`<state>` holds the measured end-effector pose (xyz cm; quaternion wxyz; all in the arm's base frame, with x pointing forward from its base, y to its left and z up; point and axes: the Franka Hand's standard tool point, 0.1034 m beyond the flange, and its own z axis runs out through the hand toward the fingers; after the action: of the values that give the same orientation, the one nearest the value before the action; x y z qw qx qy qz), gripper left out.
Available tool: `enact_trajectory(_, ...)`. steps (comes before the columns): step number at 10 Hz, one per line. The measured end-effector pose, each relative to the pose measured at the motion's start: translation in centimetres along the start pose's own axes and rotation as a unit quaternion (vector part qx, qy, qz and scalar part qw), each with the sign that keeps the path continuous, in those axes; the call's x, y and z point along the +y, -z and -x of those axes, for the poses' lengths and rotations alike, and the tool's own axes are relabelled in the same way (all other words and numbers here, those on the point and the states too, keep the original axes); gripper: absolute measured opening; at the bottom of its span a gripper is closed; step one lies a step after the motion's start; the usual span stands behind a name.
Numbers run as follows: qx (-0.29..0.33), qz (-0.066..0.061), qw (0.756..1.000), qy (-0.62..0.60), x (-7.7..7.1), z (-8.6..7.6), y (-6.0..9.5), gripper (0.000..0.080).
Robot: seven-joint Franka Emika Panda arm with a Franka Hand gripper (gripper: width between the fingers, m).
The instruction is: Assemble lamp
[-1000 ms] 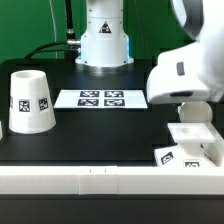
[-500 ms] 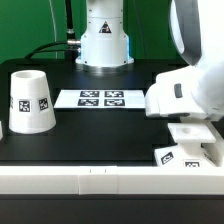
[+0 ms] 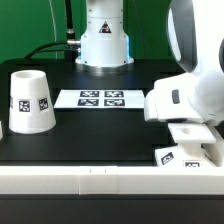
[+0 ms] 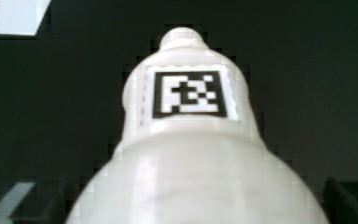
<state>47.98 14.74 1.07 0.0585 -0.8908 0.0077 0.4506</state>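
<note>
Three lamp parts in view: shade (image 3: 27, 101) standing wide end down at the exterior view's left, base (image 3: 186, 153) flat at the right front, bulb (image 4: 186, 140) filling the wrist view, tag facing the camera. The gripper (image 3: 192, 120) hangs low just above the base, and it's open. The marker board (image 3: 100, 98) lies mid-table.

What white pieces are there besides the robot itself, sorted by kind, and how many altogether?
Shade: 1
Bulb: 1
Square base: 1
Marker board: 1
Rail frame: 1
Total: 5
</note>
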Motion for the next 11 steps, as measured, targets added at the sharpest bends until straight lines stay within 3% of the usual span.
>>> enact_trajectory(1, 0.0, 0.0, 1.0, 0.0, 0.0, 0.0, 0.0, 0.0571)
enact_trajectory(6, 0.007, -0.002, 1.0, 0.013, 0.1, 0.2, 0.7, 0.0572)
enact_trajectory(7, 0.009, -0.004, 1.0, 0.022, 0.2, 0.7, 1.6, 0.0572)
enact_trajectory(9, 0.004, -0.01, 1.0, 0.024, 0.8, 3.4, 5.1, 0.0573)
enact_trajectory(11, 0.02, -0.015, 0.999, 0.024, 1.2, 4.5, 8.0, 0.0574)
